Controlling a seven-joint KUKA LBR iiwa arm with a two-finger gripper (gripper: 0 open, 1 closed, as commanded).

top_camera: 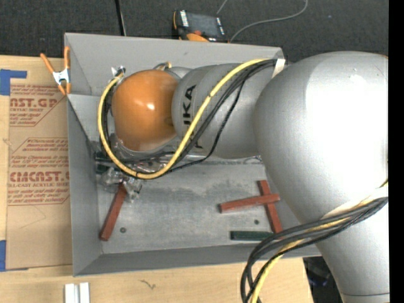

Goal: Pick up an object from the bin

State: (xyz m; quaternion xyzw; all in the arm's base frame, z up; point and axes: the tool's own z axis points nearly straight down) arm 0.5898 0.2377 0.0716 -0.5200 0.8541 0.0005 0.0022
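The scuffed grey metal bin (pixel 183 197) looks matt, the orange cover (pixel 142 109) glossy.

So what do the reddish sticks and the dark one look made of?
Reddish-brown stick at left and the crossed pair at right: rigid, matte, straight-edged, likely painted wood or plastic; can't tell which. Dark green stick: same look.

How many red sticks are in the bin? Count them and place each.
3. Left stick at lower left; sideways stick and up-down stick, crossed, at right. The arm may hide more.
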